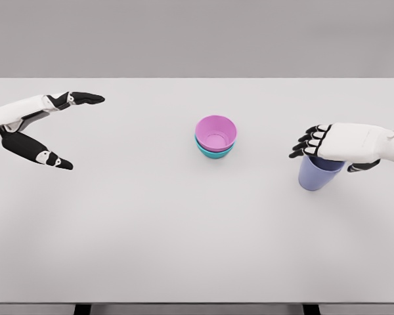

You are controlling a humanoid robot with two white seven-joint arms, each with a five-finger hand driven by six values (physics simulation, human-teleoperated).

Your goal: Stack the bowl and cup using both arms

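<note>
Bowls look already stacked mid-table, pink bowl [216,134] nested in teal bowl [214,153]. Right hand [335,147] grasps the cup [317,174] near the right edge; it is not yet on the stack. Left hand [43,128] hovers spread and empty by the left edge.

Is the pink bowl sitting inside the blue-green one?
Yes, inside. The pink bowl sits nested in the teal bowl, whose rim peeks out just beneath it.

Honestly can't spot a single readable word, label, brand or number anywhere here, not on my bowls, my cup or the plain white surface [197,249].
</note>
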